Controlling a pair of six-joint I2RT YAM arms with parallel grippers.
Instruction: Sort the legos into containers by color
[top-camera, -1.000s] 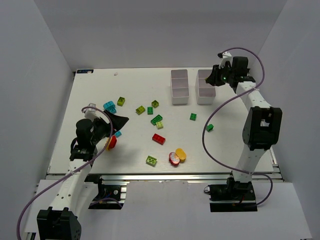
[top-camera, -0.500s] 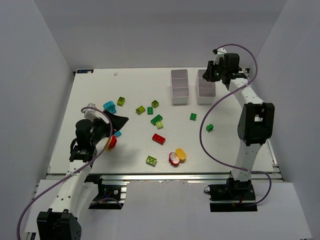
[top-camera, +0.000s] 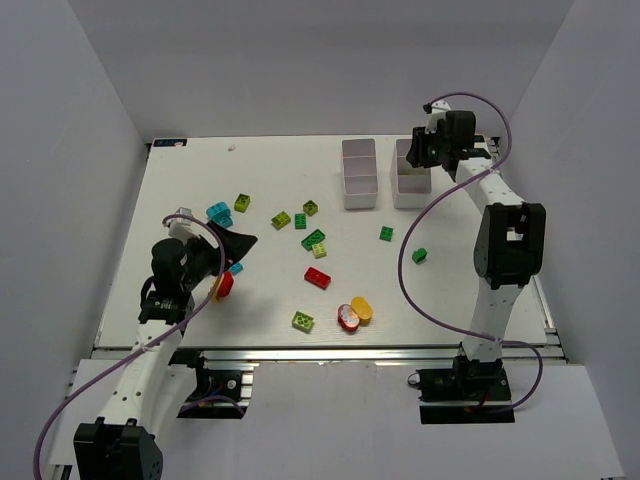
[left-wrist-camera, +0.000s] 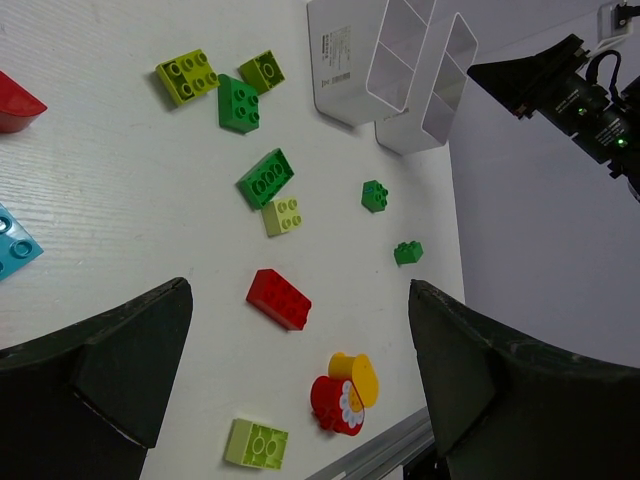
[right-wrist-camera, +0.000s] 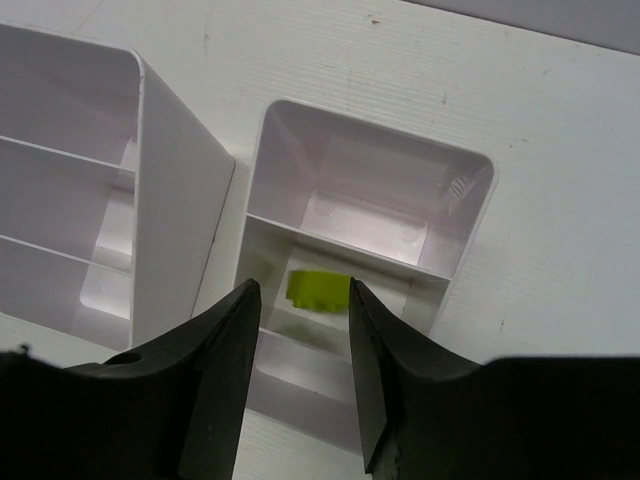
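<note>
Over the last second my right gripper (top-camera: 418, 155) has swung inward from the outer side and now hangs above the far end of the right bin (right-wrist-camera: 470, 215); my left gripper (top-camera: 238, 250) has not shifted. My right fingers (right-wrist-camera: 225, 380) stand apart and pinch nothing. Straight below them, framed between the tips, a lime brick (right-wrist-camera: 318, 289) sits in the bin's middle compartment, with a sliver of white floor showing between it and one finger. The compartment beyond my fingertips holds nothing I can see. Just to that hand's left stands the second bin (right-wrist-camera: 180, 190), apart from the first by a narrow gap.

My left hand is spread wide and carries nothing. Ahead of it on the table (left-wrist-camera: 120, 200) lie loose bricks: a red one (left-wrist-camera: 278, 298) nearly between my fingertips, a dark green one (left-wrist-camera: 266, 177) and a pale lime one (left-wrist-camera: 283, 215) touching each other just beyond, and two small green ones (left-wrist-camera: 375, 194) further off towards the bins. A cyan brick (left-wrist-camera: 15, 250) lies outside my left finger, and a yellow piece (left-wrist-camera: 355, 375) beside a red flowered one (left-wrist-camera: 335, 403) close in front.
</note>
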